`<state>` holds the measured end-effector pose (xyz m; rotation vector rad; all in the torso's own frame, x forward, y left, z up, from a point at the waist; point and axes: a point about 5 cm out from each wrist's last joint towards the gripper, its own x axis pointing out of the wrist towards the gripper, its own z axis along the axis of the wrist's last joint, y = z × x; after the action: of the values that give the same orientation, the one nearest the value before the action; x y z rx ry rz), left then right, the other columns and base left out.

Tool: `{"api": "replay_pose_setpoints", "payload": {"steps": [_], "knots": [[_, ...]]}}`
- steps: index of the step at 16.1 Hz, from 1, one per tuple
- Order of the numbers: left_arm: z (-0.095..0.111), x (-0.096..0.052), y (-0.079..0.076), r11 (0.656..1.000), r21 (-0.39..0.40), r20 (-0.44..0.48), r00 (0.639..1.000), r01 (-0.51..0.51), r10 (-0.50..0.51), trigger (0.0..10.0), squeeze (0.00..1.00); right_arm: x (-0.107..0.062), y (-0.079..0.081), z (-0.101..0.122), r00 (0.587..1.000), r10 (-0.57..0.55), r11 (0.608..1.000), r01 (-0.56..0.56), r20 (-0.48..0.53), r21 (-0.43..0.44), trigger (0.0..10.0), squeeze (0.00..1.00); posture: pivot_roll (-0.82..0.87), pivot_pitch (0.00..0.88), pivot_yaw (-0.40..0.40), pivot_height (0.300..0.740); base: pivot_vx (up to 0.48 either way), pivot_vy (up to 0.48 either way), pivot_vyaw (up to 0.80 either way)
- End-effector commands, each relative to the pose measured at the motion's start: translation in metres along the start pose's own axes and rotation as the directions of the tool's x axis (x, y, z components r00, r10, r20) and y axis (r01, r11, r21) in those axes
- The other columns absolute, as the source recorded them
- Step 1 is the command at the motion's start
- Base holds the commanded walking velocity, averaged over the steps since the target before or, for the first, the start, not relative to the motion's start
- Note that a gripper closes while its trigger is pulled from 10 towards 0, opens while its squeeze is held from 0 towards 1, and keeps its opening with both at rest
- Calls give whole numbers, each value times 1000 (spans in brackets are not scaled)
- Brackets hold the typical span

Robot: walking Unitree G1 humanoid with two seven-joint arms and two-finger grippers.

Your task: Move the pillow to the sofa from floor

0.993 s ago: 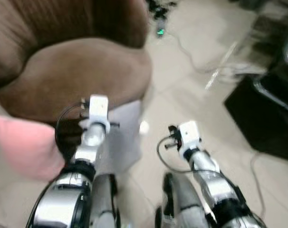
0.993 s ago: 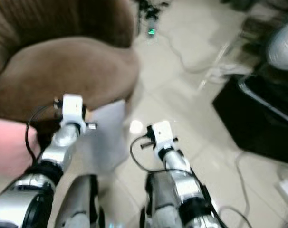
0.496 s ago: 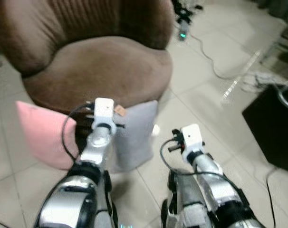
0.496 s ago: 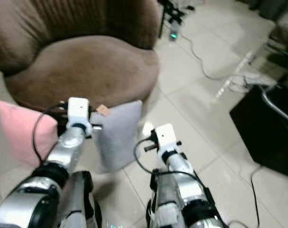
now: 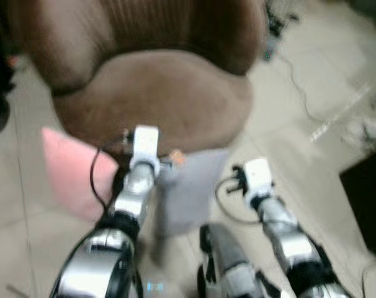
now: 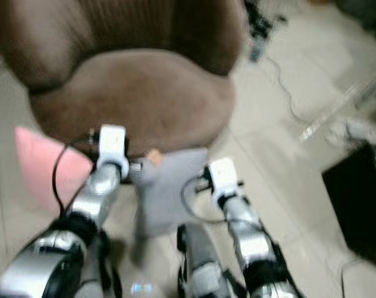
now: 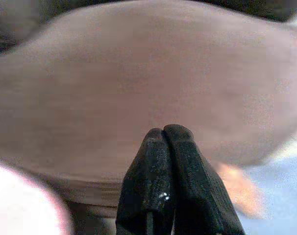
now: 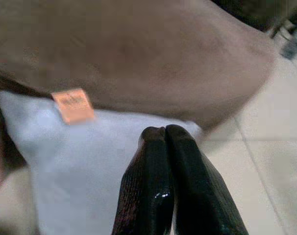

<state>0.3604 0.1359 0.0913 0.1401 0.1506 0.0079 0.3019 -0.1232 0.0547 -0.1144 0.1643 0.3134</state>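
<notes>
Left eye view: pale grey square fabric pillow (image 5: 191,189) with an orange tag (image 8: 72,105), standing on the beige tiled floor (image 5: 312,143) against the front of the round brown upholstered sofa (image 5: 157,99); a pink cushion (image 5: 70,174) leans at 9 o'clock from it. Left gripper (image 7: 163,134), fingers pressed together, points at the sofa seat. Right gripper (image 8: 165,132), fingers likewise together and holding nothing, hangs just to the right of the pillow
</notes>
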Motion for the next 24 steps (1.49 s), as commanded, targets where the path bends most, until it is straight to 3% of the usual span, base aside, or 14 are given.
{"api": "replay_pose_setpoints", "payload": {"steps": [1, 9, 14, 18, 22, 24], "knots": [[-9, -3, 2, 1000, 21, -30, 999, -12, 13, 10000, 0, -4, 5, -10, 999, 15, 1000, -14, -38, 11, 10000, 0, -86, 187, -92, 569, 0, 0, 0], [-10, -3, 3, 998, 38, -43, 998, -41, 42, 10000, 0, -6, 11, -11, 998, 44, 999, -44, -36, 20, 10000, 0, -83, 195, -97, 569, 230, -384, 0], [-11, -4, 7, 996, 6, -35, 996, -83, 84, 10000, 0, -7, 16, -13, 996, 77, 997, -76, -45, 23, 10000, 0, -77, 204, -104, 569, 437, 0, 0], [-13, -4, 9, 996, -4, -69, 993, -92, 91, 10000, 0, -8, 14, -15, 996, 76, 997, -75, -52, 23, 10000, 0, -73, 201, -98, 569, 0, 0, 0], [-11, 2, 35, 1000, 0, -111, 993, -29, 28, 10000, 0, -13, 2, -16, 999, 16, 999, -14, -49, 35, 10000, 0, -86, 205, -60, 569, 0, 0, 0], [-8, 7, 48, 997, 5, -188, 979, 76, -74, 10000, 0, -19, -1, -20, 998, -16, 999, 18, -55, 45, 10000, 0, -108, 211, -33, 569, 0, 0, 0]]}}
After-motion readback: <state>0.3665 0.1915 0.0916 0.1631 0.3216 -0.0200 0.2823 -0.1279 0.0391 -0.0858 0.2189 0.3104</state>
